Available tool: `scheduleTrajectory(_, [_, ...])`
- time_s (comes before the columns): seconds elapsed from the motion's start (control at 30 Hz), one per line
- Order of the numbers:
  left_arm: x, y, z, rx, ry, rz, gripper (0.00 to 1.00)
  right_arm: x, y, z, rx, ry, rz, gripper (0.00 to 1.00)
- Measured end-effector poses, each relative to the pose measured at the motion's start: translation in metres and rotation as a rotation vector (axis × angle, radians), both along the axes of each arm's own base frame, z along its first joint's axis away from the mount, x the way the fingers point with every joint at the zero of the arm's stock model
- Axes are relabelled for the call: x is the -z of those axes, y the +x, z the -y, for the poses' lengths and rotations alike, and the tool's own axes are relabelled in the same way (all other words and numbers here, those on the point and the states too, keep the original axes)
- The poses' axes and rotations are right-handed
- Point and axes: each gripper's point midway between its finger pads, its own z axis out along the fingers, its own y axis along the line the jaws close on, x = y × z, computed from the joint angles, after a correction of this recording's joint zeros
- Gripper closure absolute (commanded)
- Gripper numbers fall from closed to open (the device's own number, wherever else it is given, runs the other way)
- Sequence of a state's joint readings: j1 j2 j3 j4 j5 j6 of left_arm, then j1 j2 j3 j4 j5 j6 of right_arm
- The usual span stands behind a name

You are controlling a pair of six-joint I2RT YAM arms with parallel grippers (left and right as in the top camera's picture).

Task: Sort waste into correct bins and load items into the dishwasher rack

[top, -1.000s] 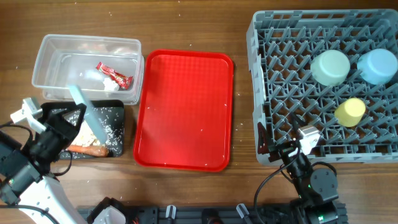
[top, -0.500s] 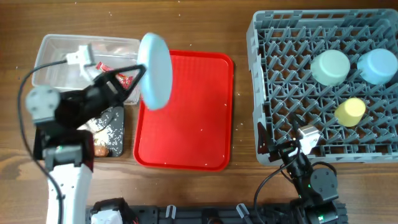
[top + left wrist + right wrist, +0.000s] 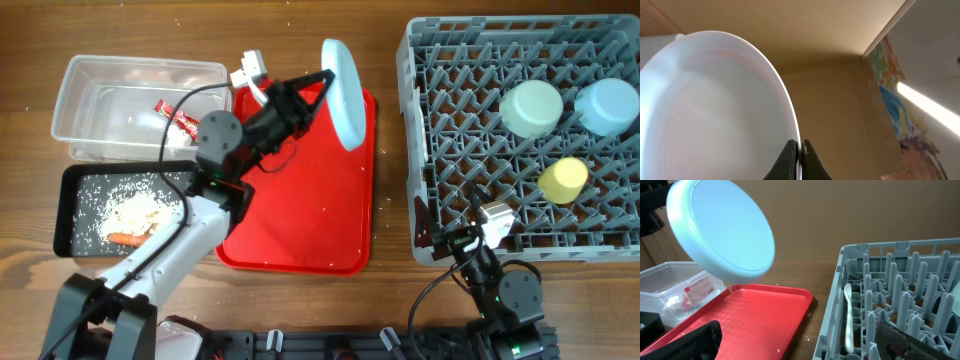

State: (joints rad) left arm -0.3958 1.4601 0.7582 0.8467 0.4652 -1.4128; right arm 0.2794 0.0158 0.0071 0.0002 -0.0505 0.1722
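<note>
**Overhead, then both wrists: shapes and surfaces**

Overhead: we note the left gripper (image 3: 322, 82) pinched on the rim of the smooth, round pale blue plate (image 3: 345, 95). The plate is held on edge over the glossy red tray (image 3: 300, 200), near the pegged grey rack (image 3: 425, 150).

Left wrist: thin black fingers (image 3: 790, 160) sit tight together on the plate's edge.

Right wrist: the right gripper (image 3: 790, 342) is spread wide and holds nothing. A slim white spoon (image 3: 848, 317) lies among the rack's pegs.

The left arm (image 3: 180, 235) has white shells, black joints and thin black cables.
</note>
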Motion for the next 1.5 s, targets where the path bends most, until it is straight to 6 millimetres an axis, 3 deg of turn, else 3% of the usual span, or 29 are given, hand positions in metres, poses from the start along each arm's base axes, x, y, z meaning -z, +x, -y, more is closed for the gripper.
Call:
scheduleTrajectory(0.37, [-0.004,-0.01,0.046,-0.071,-0.037,-0.017,0.96,0.0,0.0,0.0,0.0,0.0,0.0,0.0])
scheduleTrajectory(0.47, [-0.018,0.01,0.063,-0.063,-0.042,0.015,0.96,0.0,0.0,0.0,0.0,0.0,0.0,0.0])
scheduleTrajectory(0.57, [-0.037,0.037,0.095,-0.014,-0.053,0.06,0.96,0.0,0.0,0.0,0.0,0.0,0.0,0.0])
scheduleTrajectory(0.63, [-0.039,0.052,0.119,0.04,-0.053,0.074,0.96,0.0,0.0,0.0,0.0,0.0,0.0,0.0])
scheduleTrajectory(0.73, [-0.009,0.06,0.147,0.093,0.009,0.038,0.96,0.0,0.0,0.0,0.0,0.0,0.0,0.0])
scheduleTrajectory(0.83, [0.02,0.058,0.156,0.108,0.102,-0.004,0.96,0.0,0.0,0.0,0.0,0.0,0.0,0.0])
scheduleTrajectory(1.0, [0.049,0.057,0.158,0.115,0.22,-0.039,0.96,0.0,0.0,0.0,0.0,0.0,0.0,0.0])
scheduleTrajectory(1.2, [0.067,0.042,0.174,0.123,0.288,-0.067,0.94,0.0,0.0,0.0,0.0,0.0,0.0,0.0])
scheduleTrajectory(1.3, [0.076,0.042,0.174,0.105,0.317,-0.093,0.67,0.0,0.0,0.0,0.0,0.0,0.0,0.0])
scheduleTrajectory(1.33, [0.076,0.044,0.172,0.092,0.319,-0.092,0.48,0.0,0.0,0.0,0.0,0.0,0.0,0.0])
scheduleTrajectory(1.4, [0.077,0.046,0.17,0.078,0.326,-0.094,0.31,0.0,0.0,0.0,0.0,0.0,0.0,0.0])
scheduleTrajectory(1.5, [0.089,0.045,0.168,0.079,0.361,-0.129,0.25,0.0,0.0,0.0,0.0,0.0,0.0,0.0])
